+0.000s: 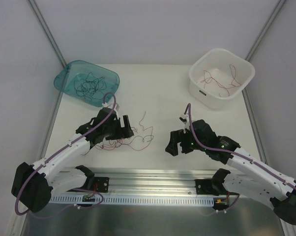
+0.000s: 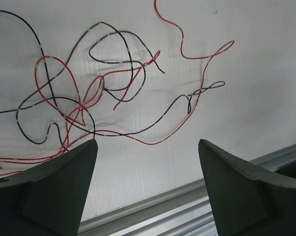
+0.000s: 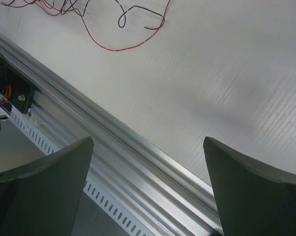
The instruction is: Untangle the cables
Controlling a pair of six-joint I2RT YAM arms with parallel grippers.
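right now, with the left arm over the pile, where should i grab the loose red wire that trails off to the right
Take the red wire on its free curved end, away from the tangle, where only bare table flanks it. Come straight down from above with the jaws set across the wire, since it is thin and lies flat. Further along it crosses a black wire, which you would probably pinch too.
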